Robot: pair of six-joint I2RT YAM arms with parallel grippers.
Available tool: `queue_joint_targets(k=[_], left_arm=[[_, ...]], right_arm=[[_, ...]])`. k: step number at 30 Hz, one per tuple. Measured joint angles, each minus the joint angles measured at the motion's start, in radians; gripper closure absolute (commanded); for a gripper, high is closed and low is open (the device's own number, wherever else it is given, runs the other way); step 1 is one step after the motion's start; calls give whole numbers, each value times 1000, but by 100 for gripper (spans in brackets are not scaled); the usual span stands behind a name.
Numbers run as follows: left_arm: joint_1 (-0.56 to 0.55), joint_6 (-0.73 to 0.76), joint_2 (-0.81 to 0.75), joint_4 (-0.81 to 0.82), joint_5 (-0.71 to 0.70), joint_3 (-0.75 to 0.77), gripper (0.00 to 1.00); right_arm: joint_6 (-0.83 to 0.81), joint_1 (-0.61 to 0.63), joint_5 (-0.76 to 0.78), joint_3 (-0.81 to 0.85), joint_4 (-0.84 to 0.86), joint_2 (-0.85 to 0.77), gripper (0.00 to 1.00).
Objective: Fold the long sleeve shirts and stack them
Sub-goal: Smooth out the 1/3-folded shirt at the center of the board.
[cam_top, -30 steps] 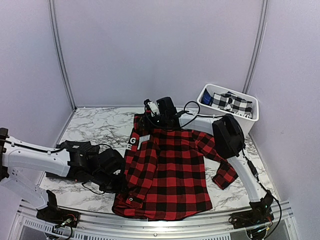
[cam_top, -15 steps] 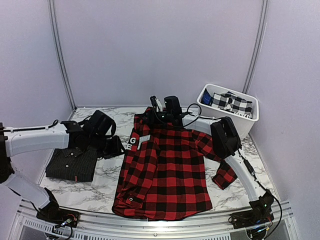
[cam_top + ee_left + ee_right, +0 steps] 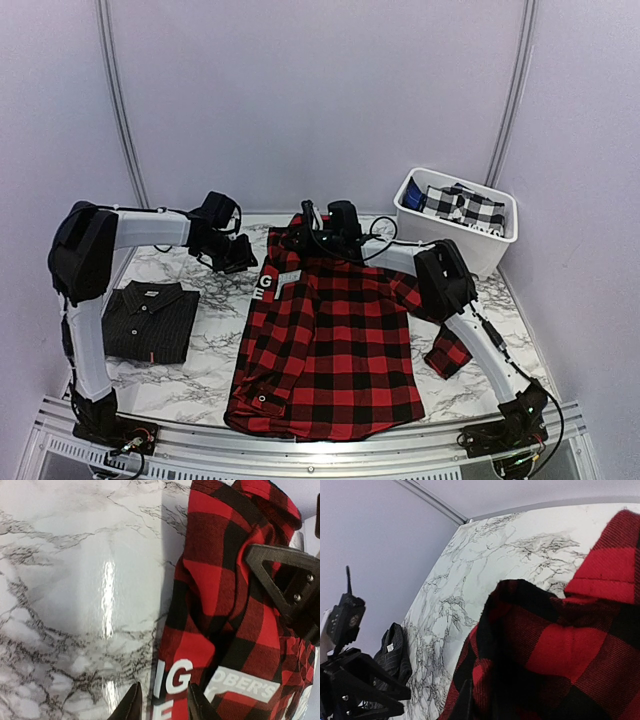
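Observation:
The red-and-black flannel shirt lies spread in the middle of the table, collar toward the back. My right gripper is at the collar, shut on a bunched fold of the flannel; one finger shows and the other is hidden under cloth. My left gripper hovers open over the flannel's left edge by its white lettered label, the edge between its fingertips. The black pinstriped shirt lies folded at the left, apart from both grippers.
A white bin holding black-and-white checked cloth stands at the back right. White walls close in the marble table at the back and sides. The flannel's right sleeve trails toward the right arm's base.
My left arm has left the black shirt and swung straight back to the flannel's left shoulder. My right gripper has closed on the collar.

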Motion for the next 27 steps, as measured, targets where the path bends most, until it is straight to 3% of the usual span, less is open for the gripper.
queue_joint_targets(k=[11,17,22,27], left_arm=[[24,0,231,81,83,175,76],[24,-30,272,108,92,192,90],[24,-47,274,119,90,191,91],[24,-56,274,122,89,190,87]], right_arm=[[5,0,58,-93,11,-66,100],[-31,3,143,-164,-13,-163,100],[-56,11,240,-171,-53,-210,99],[-69,14,281,-148,-106,-196,64]])
